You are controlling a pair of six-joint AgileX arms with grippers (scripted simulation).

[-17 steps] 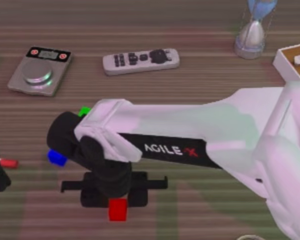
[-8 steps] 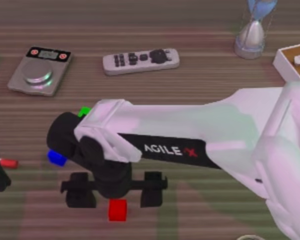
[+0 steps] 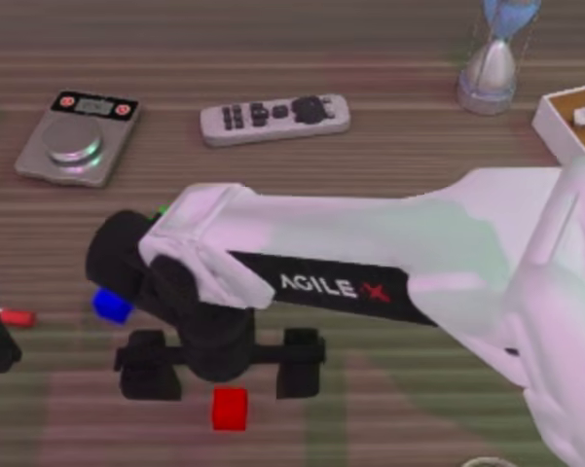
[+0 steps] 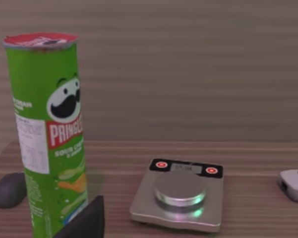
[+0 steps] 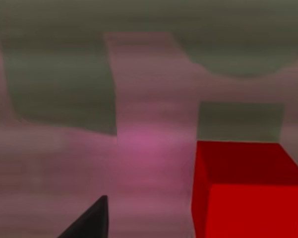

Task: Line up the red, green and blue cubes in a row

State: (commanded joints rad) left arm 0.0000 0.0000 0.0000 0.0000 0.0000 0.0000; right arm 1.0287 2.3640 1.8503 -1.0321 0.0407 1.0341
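Right arm: reaches across the table from the right side, forearm low over the middle – it hides most of the green cube [image 3: 162, 210], of which only a sliver shows at its far edge.
Right gripper [image 3: 220, 364]: fingers spread wide, one on each side of the wrist, holding nothing. A second ago they were closed around the red cube; half a second ago they had parted; now the gripper has drawn slightly far-ward, off the cube.
Left arm: parked at the left edge of the table, only its dark tip in the top view; whether its fingers are open cannot be told.
Scale [image 3: 78, 137]: far left, apart from the work.
Remote [image 3: 274, 119]: far centre, untouched.
Red cube [image 3: 230, 408]: released – resting on the table near the front edge, just nearer than the open gripper, free of both fingers.
Blue cube [image 3: 110, 305]: left of the red cube and farther back, partly under the wrist.
Task meaning: red cube appears placed; judged from here, the three cubes lie in a triangle rather than a clear row, so alignment looks unfinished.
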